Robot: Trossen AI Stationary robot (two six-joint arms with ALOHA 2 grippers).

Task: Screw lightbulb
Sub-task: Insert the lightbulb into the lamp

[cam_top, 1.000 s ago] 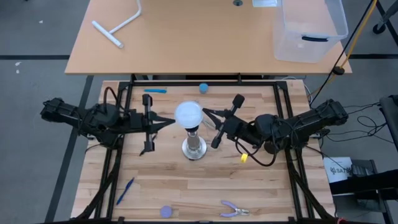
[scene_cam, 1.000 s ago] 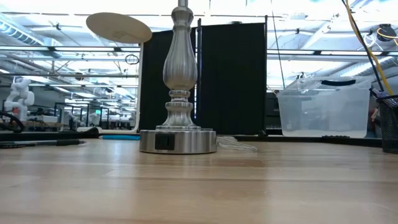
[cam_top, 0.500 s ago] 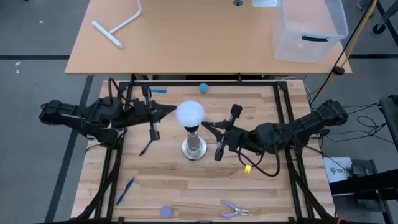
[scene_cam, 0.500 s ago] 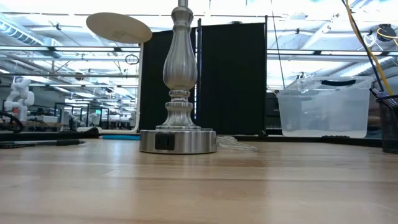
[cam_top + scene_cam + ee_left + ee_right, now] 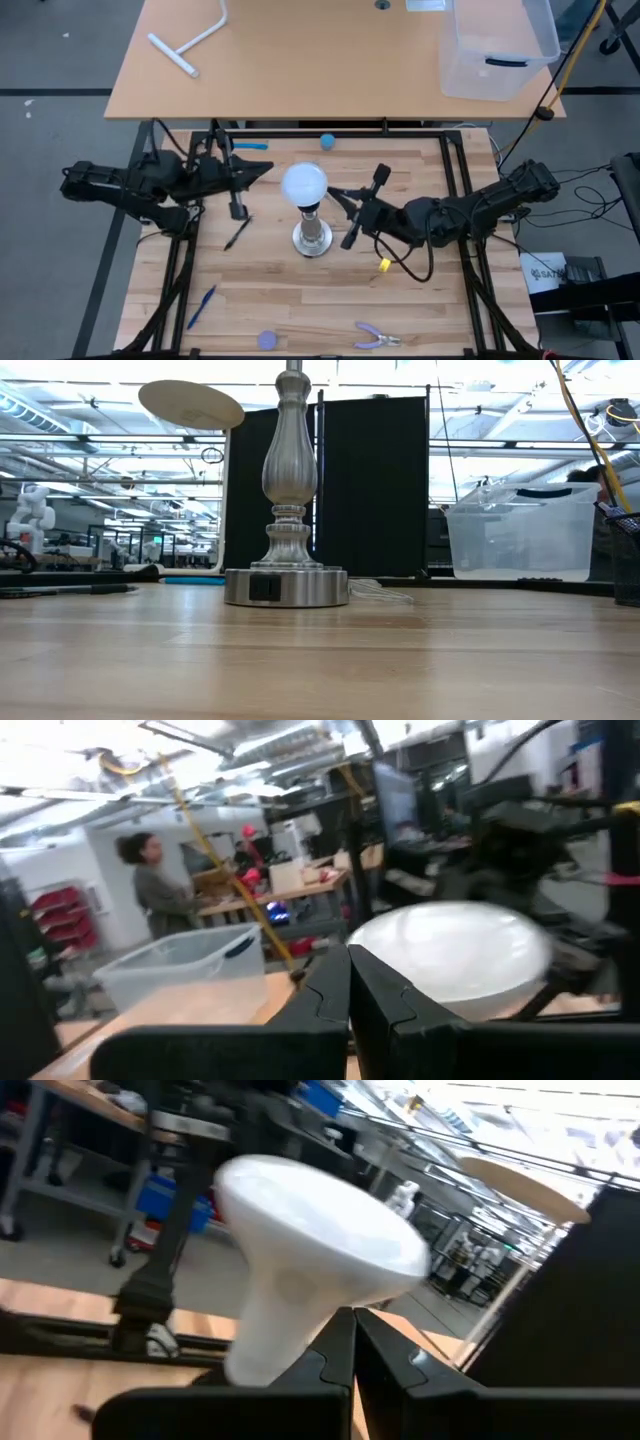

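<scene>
Lightbulb (image 5: 304,184) sat on top of the silver lamp stand (image 5: 312,238) near the middle of the wooden table (image 5: 420,310), between both pincers. Left gripper (image 5: 268,168) and right gripper (image 5: 331,192) were closed, empty, apart from it.

white frosted lightbulb (image 5: 304,183) sits upright, globe up, atop the silver stand (image 5: 312,237).

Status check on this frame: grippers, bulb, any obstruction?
Left gripper shut, beside the bulb, clear of it. Right gripper shut, empty, opposite side. Lightbulb upright atop lamp stand. Nothing in the way.
</scene>
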